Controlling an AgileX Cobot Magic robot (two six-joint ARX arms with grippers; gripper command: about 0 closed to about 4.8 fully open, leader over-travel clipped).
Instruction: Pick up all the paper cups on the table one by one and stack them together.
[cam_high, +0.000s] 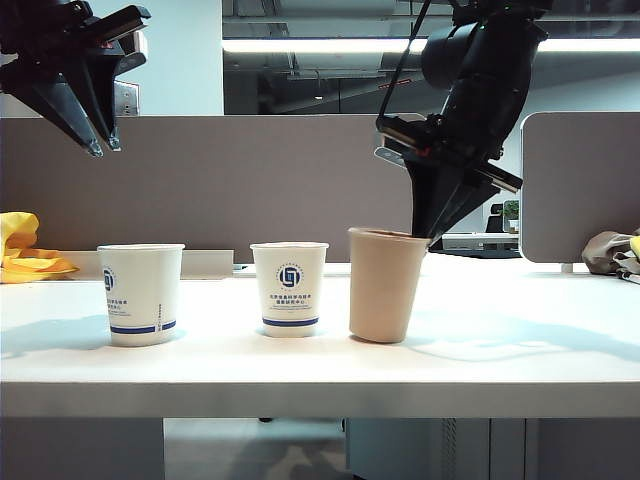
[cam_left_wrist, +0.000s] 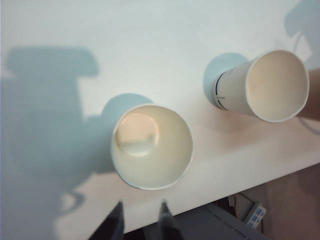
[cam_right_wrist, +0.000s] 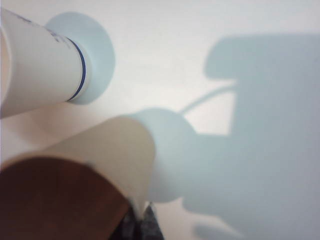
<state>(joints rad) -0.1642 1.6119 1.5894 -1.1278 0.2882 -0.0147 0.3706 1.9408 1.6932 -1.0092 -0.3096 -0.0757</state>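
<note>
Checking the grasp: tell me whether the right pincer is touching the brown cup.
Touching. The right wrist view shows the right pincer closed on the brown cup at its rim; the exterior view agrees, with the cup tilted.

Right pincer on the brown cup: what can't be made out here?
- Right pincer tips: exterior view, hidden at the rim of the plain brown tapered paper cup; grip unconfirmed.
- Right wrist view: fingertips blurred and cut by the frame edge.
- Small text on the white blue-logo paper cups: exterior view, too small.

Behind your desk stand grey partitions (cam_high: 230, 180); a ceiling light strip (cam_high: 330, 45) glows, yellow cloth (cam_high: 25, 250) at left.
</note>
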